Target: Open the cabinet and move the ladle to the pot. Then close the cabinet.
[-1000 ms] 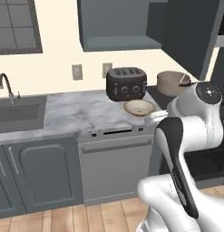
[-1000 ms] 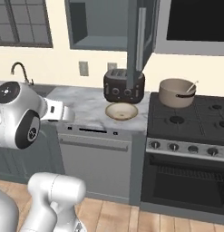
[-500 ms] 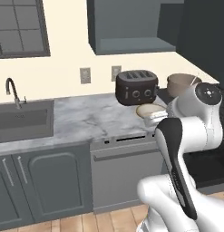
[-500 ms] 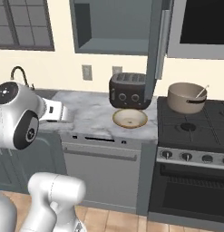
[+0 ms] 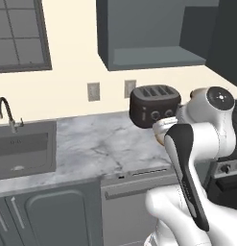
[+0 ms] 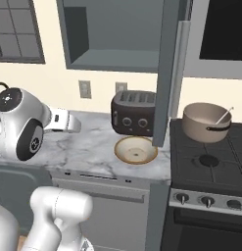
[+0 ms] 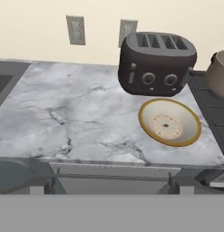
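Cream wall and grey marble make up this simulated kitchen, where the counter point(image 7: 77, 122) runs from a sink point(image 5: 21, 153) with a dark curved faucet point(image 5: 5, 113) on the left to a black stove point(image 6: 210, 166) on the right. Above the counter hangs the cabinet point(image 6: 117, 34), dark slate-grey, its door point(image 6: 167, 73) swung out toward the room so that it shows nearly edge-on in the right base view, with the long silver bar handle point(image 6: 180, 63) along its front edge; the one shelf that can be seen inside looks bare. On the stove's back left burner stands the pot point(image 6: 205, 122), beige-tan with dark side handles, and the ladle point(image 6: 223, 115) rests inside it, its thin pale handle leaning out over the right rim. A dark four-slot toaster point(image 7: 156, 63) sits at the back of the counter under the cabinet, and a shallow tan bowl point(image 7: 169, 122) with a yellow rim lies just in front of it, near the stove's edge. Two wall outlets point(image 7: 75, 30) are set in the wall behind. The white arm is folded back over the counter's front, well apart from the pot and the door; the tool's fingers are spread wide apart and hold nothing.
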